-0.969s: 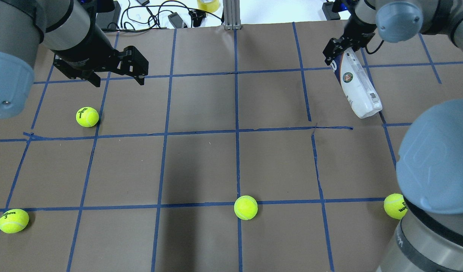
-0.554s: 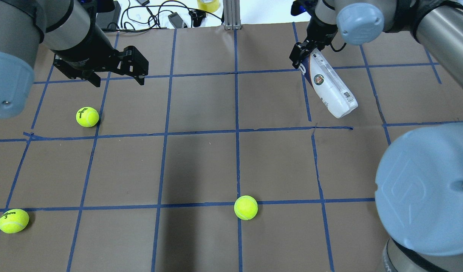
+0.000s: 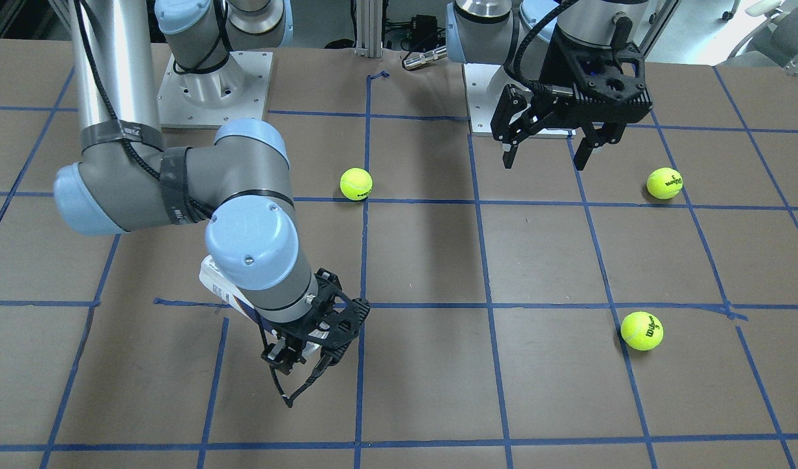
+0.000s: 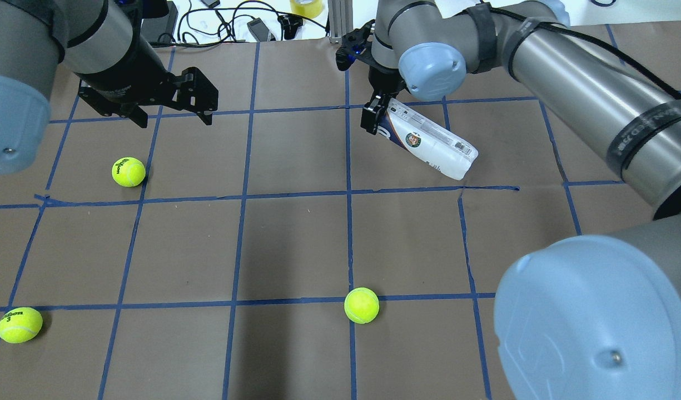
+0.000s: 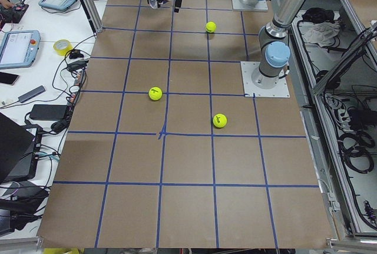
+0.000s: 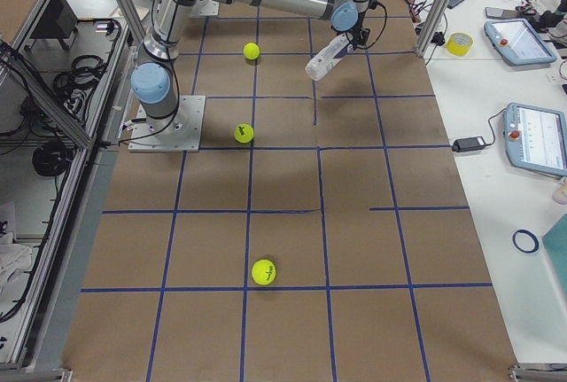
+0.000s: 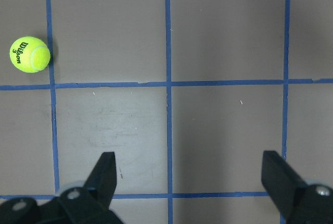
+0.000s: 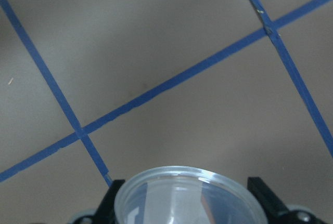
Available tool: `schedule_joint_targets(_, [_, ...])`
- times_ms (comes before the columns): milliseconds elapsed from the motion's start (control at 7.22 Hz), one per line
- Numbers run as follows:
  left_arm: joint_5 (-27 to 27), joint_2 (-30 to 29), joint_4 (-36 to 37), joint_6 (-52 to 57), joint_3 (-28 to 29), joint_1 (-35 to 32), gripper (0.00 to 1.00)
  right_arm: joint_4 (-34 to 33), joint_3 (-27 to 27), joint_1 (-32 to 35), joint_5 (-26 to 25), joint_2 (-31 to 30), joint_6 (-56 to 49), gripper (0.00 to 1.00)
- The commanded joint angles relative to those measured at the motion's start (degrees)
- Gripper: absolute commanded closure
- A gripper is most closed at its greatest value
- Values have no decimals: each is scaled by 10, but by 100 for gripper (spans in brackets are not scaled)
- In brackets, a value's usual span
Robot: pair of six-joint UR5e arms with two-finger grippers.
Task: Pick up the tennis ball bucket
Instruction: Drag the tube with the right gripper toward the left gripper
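The tennis ball bucket [image 4: 431, 149] is a slim clear tube with a white and navy label, a round logo and a barcode. It hangs tilted above the far middle of the table [image 4: 296, 239], just right of centre. The right gripper [image 4: 376, 119] clamps its navy end, and its free end slants toward the robot.
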Motion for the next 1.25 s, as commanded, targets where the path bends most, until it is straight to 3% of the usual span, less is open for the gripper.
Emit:
schedule_joint_targets(0, [0,0,0,0,0,0,0,-22,1,21,1,17,-74,61])
schedule_joint_targets(554, [1,0,0,0,0,0,0,-22,1,104,-4,24,-121,61])
schedule_joint_targets(692, [1,0,-1,0,0,0,0,-22,1,111,-4,34,-129,64])
schedule_joint_targets(831, [1,0,0,0,0,0,0,-23,1,126,-1,58,-182,62])
schedule_joint_targets(1108, [0,0,0,0,0,0,0,-52,1,133,5,68,-192,60])
